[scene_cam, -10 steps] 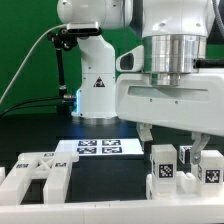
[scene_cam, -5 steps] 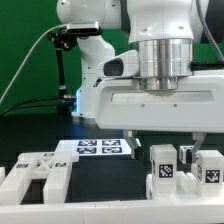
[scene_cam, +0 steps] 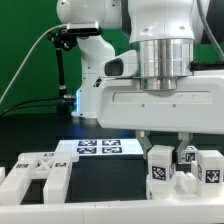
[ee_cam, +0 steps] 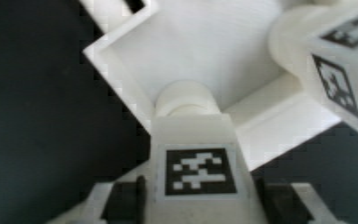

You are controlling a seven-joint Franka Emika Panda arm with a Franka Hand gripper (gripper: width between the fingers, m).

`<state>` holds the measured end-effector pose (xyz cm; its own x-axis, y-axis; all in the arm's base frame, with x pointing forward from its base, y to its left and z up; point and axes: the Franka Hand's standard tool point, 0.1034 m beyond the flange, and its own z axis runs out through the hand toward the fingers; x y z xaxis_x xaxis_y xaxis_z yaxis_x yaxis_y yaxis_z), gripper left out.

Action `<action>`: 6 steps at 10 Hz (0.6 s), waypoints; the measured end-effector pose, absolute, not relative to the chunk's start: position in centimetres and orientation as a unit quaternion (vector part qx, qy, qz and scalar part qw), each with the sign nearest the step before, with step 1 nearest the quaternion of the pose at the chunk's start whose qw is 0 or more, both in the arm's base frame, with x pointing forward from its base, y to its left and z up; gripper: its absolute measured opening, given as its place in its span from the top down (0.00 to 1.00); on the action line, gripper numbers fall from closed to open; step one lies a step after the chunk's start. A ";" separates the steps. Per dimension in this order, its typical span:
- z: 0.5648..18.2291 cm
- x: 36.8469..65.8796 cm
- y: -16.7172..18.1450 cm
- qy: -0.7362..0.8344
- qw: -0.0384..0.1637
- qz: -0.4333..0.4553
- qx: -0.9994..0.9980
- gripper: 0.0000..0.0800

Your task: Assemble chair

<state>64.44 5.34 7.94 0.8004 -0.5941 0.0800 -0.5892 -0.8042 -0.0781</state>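
Closing a grasp seems to be the step in hand: the gripper hangs low over the tagged white chair posts standing on the bench at the exterior view's right, jaws parted with one post between them, the post gripped as far as I can tell. Next comes turning it in place where it stands; no containers appear.

A plain green backdrop wall fills the rear. Below it lies the matte black desk, carrying the thin flat white marker board.
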 end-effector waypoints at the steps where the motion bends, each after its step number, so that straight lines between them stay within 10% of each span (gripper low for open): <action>1: 7.9 64.4 5.3 0.344 0.026 -0.049 -0.937 0.64; 6: 7.8 64.4 5.8 0.685 0.051 -0.030 -0.727 0.64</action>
